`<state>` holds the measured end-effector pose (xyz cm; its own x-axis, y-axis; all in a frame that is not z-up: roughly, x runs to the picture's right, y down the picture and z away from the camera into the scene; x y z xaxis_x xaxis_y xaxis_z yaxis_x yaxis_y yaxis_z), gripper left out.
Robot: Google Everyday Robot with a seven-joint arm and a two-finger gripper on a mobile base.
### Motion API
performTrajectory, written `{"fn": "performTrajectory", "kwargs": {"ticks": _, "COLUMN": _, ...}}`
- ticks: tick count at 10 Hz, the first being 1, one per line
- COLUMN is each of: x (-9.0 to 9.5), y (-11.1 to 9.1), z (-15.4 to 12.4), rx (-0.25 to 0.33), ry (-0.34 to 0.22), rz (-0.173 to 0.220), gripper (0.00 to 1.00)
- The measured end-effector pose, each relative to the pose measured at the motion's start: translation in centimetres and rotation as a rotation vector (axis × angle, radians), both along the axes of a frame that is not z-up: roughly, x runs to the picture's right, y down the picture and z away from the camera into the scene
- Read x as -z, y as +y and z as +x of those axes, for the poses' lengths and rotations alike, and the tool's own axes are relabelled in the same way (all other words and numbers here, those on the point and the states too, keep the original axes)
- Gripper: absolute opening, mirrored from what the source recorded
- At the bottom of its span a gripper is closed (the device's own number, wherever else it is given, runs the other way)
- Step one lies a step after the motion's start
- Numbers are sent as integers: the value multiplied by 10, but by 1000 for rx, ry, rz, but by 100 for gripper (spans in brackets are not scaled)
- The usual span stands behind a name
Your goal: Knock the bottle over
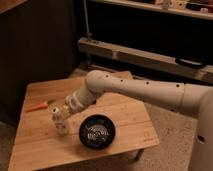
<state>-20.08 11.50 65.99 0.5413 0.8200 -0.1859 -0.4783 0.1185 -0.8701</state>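
Note:
The bottle (61, 125) is small and whitish. It stands about upright on the wooden table (125, 117), just left of the round black bowl (96, 132). My gripper (59, 112) sits at the end of the white arm (130, 90), right at the top of the bottle and seemingly touching it. The arm reaches down from the right and hides part of the bottle's top. The orange-handled tool (37, 106) lies on the table to the left of the gripper.
The table's front edge (85, 159) runs close below the bowl. Dark shelving with a long metal rail (150, 57) stands behind the table. A dark cabinet (35, 45) is at the back left.

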Motion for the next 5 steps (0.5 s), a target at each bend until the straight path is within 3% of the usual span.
{"fn": "performTrajectory", "kwargs": {"ticks": 5, "x": -24, "y": -20, "z": -26, "rx": -10, "ry": 23, "rz": 22, "gripper": 0}}
